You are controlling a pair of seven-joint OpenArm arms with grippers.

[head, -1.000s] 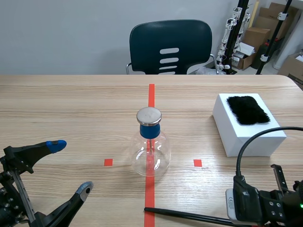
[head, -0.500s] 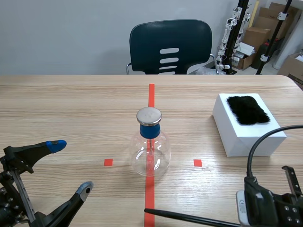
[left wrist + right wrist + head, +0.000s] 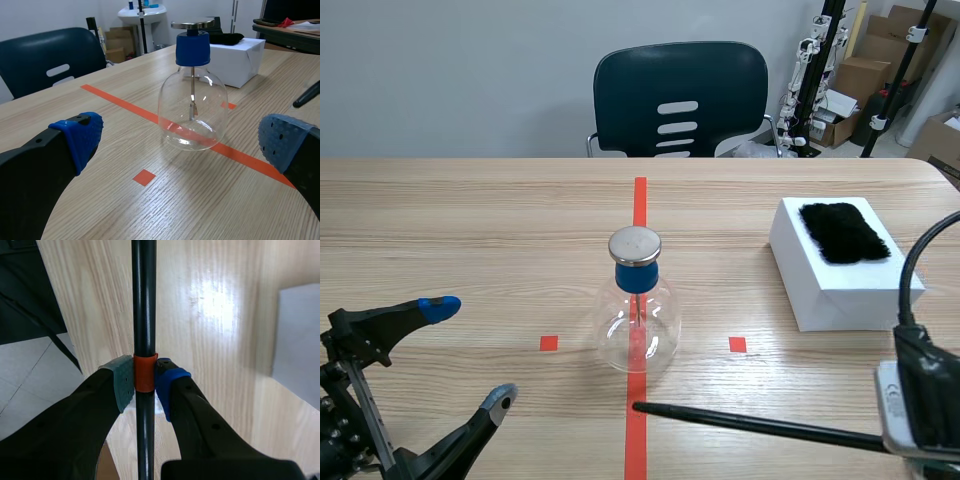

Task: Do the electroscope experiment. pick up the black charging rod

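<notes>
1. A glass flask stands upright at mid-table on the orange-red centre line. A blue stopper closes its neck and a flat metal disc sits on top. Inside, a thin metal stem hangs down from the stopper.
2. A white box lies at 2 o'clock from the flask, well apart from it. A black fur patch rests on its top face.
3. A sticker on the right arm's housing is too small to read.
4. The right claw is clenched on the black charging rod, its pads pressing an orange band on the shaft. From the claw the rod runs straight ahead to 12 o'clock, and its other end passes back under the claw at 6 o'clock.
5. In the scene view the rod's free tip lies at 6 o'clock from the flask, near it but apart, over the tape line. The shaft runs toward 4 o'clock to the right arm.
6. The left claw is released, fingers spread wide, at 8 o'clock from the flask. The flask stands ahead of it, apart.
</notes>
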